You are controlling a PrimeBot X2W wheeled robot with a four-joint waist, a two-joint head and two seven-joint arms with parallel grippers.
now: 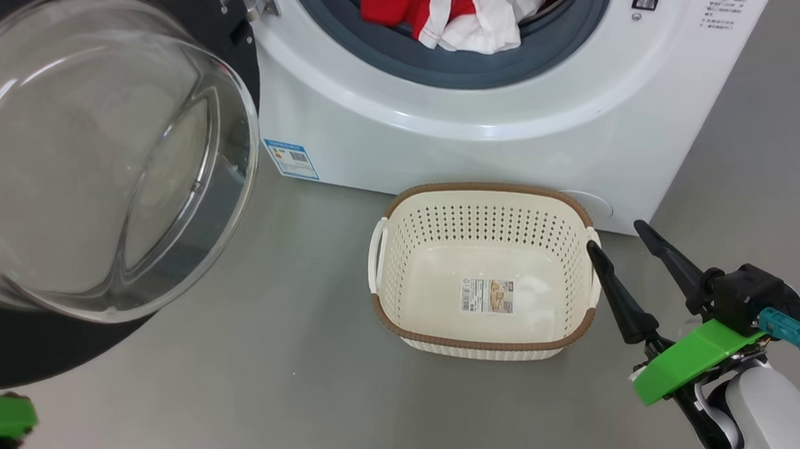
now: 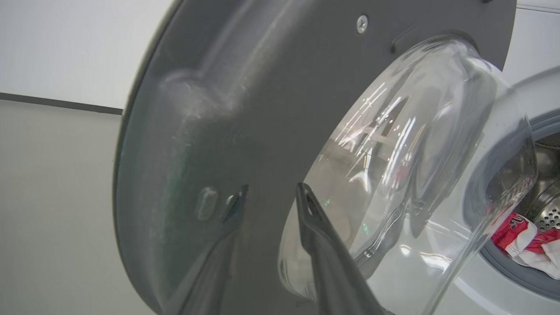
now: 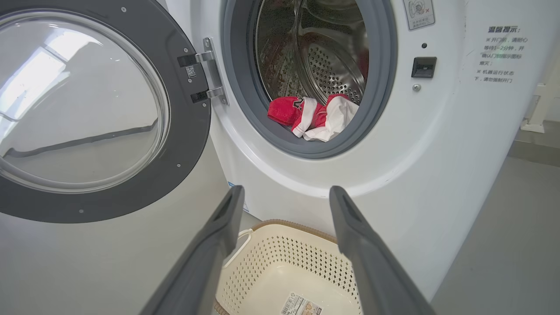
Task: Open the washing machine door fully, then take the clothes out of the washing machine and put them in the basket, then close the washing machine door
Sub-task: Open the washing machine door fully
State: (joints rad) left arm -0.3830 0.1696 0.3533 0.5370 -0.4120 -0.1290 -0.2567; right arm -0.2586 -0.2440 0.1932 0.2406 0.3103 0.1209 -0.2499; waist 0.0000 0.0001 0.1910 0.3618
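The washing machine door [image 1: 33, 351] stands swung open at the left, its clear glass bowl [image 1: 91, 167] bulging toward me. Red and white clothes [image 1: 456, 6] lie at the mouth of the white washing machine [image 1: 436, 132], over the grey rubber ring. The cream basket [image 1: 481, 186] sits on the floor before the machine. My left gripper [image 2: 270, 194] is open, its fingers in front of the door's [image 2: 262, 109] dark rim. My right gripper [image 1: 614, 236] hangs open beside the basket's right handle, holding nothing. The right wrist view shows the clothes [image 3: 313, 116] and basket [image 3: 280, 258].
Grey floor spreads around the basket and to the machine's right. A blue label [image 1: 290, 159] marks the machine's lower left corner. The door's hinge [image 3: 210, 70] sits left of the drum opening. A pale wall with a dark stripe [image 2: 57, 103] lies beyond the door.
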